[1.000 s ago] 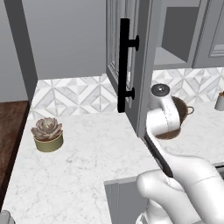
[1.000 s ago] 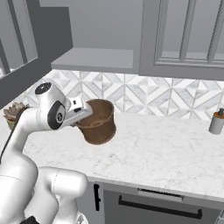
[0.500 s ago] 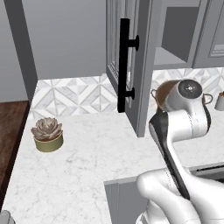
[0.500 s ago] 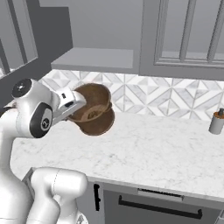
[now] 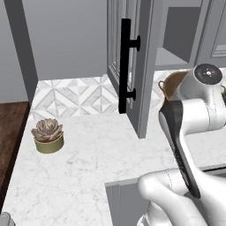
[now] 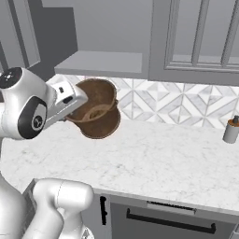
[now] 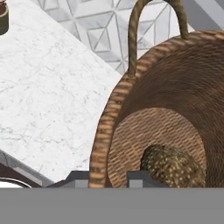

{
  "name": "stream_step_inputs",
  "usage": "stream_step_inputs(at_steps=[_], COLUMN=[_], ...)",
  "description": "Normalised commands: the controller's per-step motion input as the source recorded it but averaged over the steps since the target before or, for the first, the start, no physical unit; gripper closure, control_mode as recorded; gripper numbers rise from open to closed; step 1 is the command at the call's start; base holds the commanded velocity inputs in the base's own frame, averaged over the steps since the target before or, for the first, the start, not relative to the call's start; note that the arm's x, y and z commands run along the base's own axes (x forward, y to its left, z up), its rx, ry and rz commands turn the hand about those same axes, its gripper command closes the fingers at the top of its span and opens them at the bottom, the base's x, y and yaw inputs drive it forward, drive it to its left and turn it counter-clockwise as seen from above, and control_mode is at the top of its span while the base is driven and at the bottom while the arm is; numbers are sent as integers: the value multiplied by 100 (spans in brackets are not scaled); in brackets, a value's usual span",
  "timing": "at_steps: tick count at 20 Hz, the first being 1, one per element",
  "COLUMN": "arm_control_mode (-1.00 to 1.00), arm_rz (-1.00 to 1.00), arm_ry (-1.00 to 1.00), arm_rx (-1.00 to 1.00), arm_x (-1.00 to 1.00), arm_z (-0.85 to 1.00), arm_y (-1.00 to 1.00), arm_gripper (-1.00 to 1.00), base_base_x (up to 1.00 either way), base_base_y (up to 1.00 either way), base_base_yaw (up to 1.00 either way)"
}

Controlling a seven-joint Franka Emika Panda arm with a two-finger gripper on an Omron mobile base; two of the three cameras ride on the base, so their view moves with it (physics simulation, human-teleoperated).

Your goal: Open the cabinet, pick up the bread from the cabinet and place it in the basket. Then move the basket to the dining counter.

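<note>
My gripper (image 7: 105,179) is shut on the rim of the brown woven basket (image 6: 95,114) and holds it tilted above the marble counter, its mouth turned toward the right base camera. The bread (image 7: 173,166), a small brown lump, lies on the basket's bottom. One loop handle (image 7: 153,8) stands up at the rim. In the left base view the basket (image 5: 170,86) peeks out behind my arm. The cabinet door (image 5: 115,44) stands open, its black bar handle (image 5: 126,66) facing me, and the shelf (image 6: 100,63) inside is bare. The dining counter is out of view.
An olive-green succulent pot (image 5: 47,134) sits at the left on the marble counter (image 6: 154,158) with the diamond-tile backsplash (image 6: 172,105). A small canister (image 6: 231,130) stands far right. A shut glass-paned cabinet door (image 6: 200,37) hangs above the counter.
The arm has swung the basket up off the counter and tipped it further, so its inside and the bread now face the right base camera. The base has not moved.
</note>
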Motion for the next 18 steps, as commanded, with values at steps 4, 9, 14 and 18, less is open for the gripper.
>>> stream_step_inputs(at_steps=[4, 9, 14, 18], arm_control_mode=[-100, 100, 100, 100], arm_rz=[4, 1, 0, 0], arm_ry=[9, 5, 0, 0], arm_rx=[-1, 0, 0, 0], arm_x=[-5, 0, 0, 0], arm_z=[0, -3, 0, 0], arm_y=[0, 0, 0, 0], arm_gripper=[100, 100, 100, 100], base_base_x=[0, -3, -68, -26], base_base_y=[0, 0, -27, -48], base_base_yaw=[0, 0, -10, -45])
